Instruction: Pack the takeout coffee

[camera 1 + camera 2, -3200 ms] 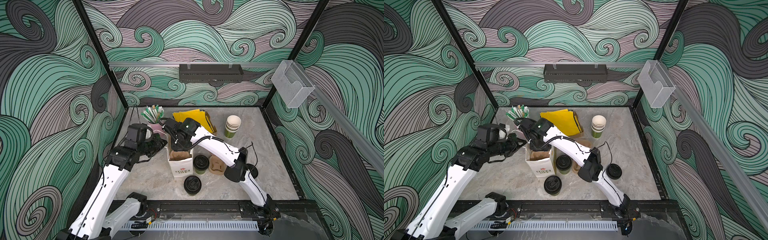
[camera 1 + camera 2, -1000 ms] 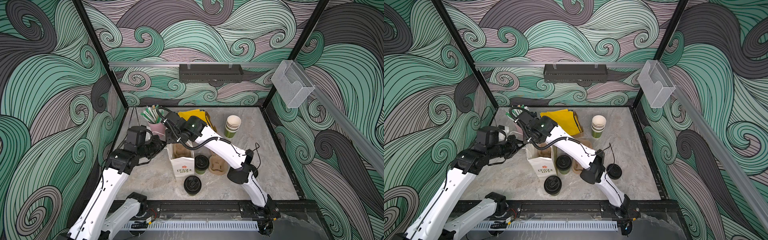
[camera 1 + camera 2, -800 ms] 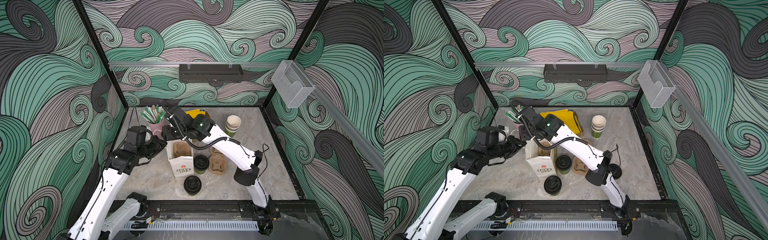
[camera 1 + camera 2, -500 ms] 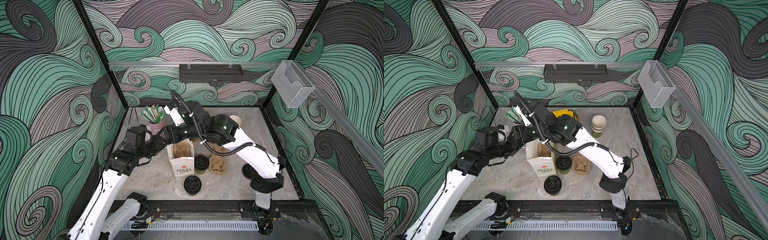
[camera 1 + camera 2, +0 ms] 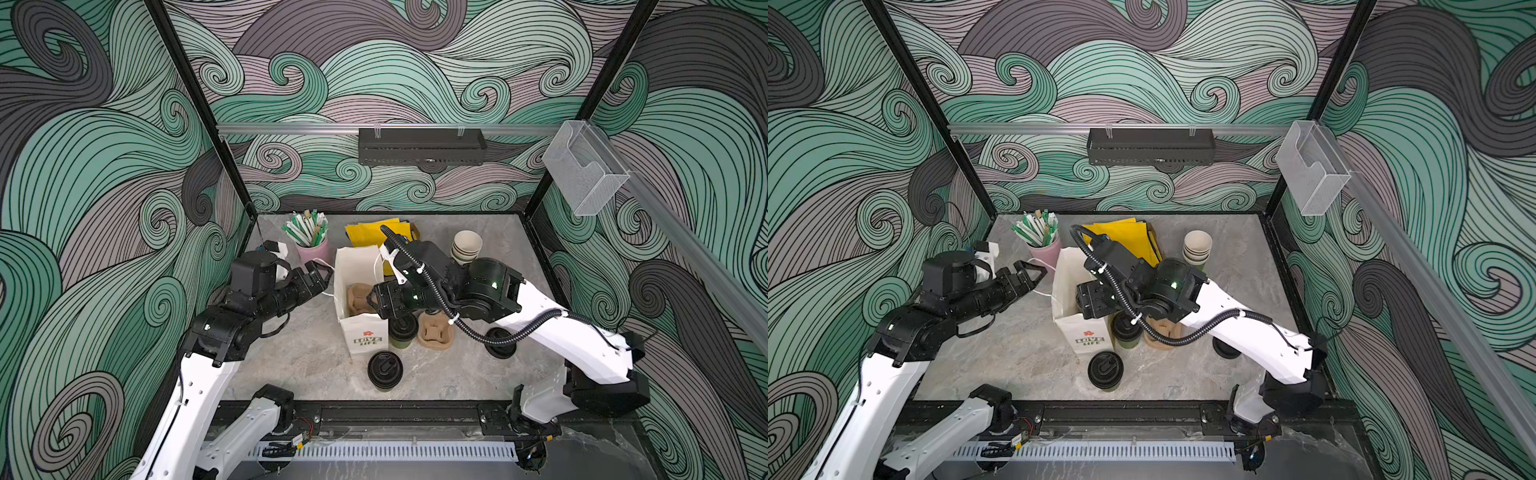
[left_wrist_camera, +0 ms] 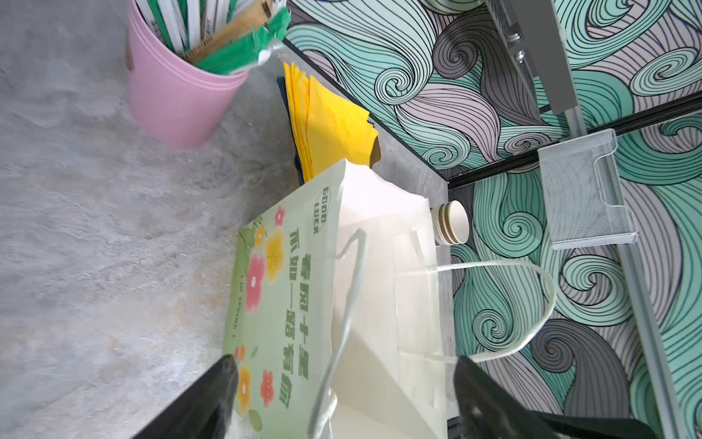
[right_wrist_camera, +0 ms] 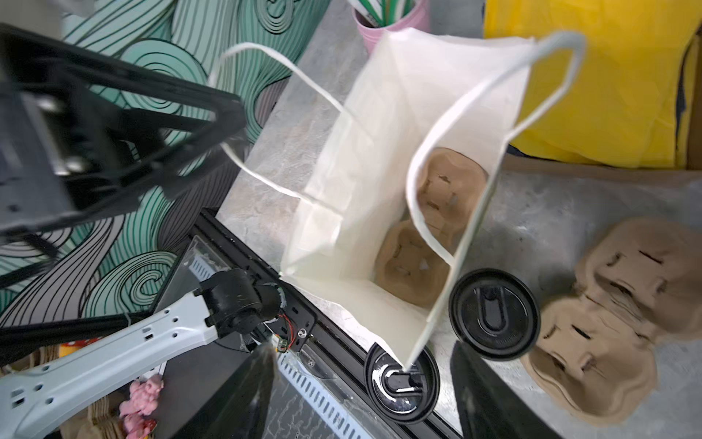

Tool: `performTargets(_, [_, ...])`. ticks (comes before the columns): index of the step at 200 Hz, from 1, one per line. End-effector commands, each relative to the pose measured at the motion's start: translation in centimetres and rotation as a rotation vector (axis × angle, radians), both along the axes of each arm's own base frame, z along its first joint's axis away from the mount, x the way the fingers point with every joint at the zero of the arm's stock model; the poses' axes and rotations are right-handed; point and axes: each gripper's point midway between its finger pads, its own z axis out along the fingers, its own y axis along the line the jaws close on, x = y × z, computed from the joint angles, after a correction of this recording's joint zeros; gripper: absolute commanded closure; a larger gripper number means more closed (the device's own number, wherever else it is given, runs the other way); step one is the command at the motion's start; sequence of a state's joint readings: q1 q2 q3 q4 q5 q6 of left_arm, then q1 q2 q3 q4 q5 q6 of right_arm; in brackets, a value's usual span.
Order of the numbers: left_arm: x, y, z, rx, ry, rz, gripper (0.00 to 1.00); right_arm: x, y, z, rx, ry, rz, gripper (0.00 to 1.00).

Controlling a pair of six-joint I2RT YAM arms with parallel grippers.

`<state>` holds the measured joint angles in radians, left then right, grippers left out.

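Green takeout coffee [image 5: 385, 369] stands upright, lid up; left hand [image 5: 322, 274] and right hand [image 5: 374, 301] gape empty.

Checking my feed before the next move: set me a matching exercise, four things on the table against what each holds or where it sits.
Things: 1 paper bag; 2 pink cup; 3 lidless cup stack; 4 yellow napkins.
States: A holds wrapped sticks; B lies flat behind the bag; C holds a brown carrier; D stands at the back right.
Pairs: 1-C; 2-A; 3-D; 4-B.
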<state>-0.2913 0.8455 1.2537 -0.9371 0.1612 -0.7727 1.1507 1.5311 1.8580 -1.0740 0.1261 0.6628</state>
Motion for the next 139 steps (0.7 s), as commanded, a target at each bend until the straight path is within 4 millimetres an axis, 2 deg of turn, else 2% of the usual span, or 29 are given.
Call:
performTargets(1, [-1.0, 1.9, -0.2, 0.12, 0.054, 0.038, 0.02, 0.4, -1.3, -1.6, -0.072, 0.036, -0.09, 0.23])
performTargets(45, [-0.5, 2.4, 1.2, 0.231, 0.077, -0.007, 0.01, 0.9, -0.2, -2.7, -0.117, 0.068, -0.096, 0.16])
performTargets(82, [0.2, 1.2, 0.8, 0.214, 0.099, -0.063, 0.01, 1.7, 0.6, -3.8, -0.157, 0.083, -0.12, 0.15])
performTargets(118, [1.0, -0.1, 0.1, 0.17, 0.106, -0.108, 0.01, 3.3, -1.4, -5.0, -0.276, 0.067, -0.217, 0.24])
performTargets(139, [1.3, -0.2, -0.7, 0.178, 0.119, -0.116, 0.01, 4.2, -1.9, -5.9, -0.31, 0.074, -0.241, 0.33])
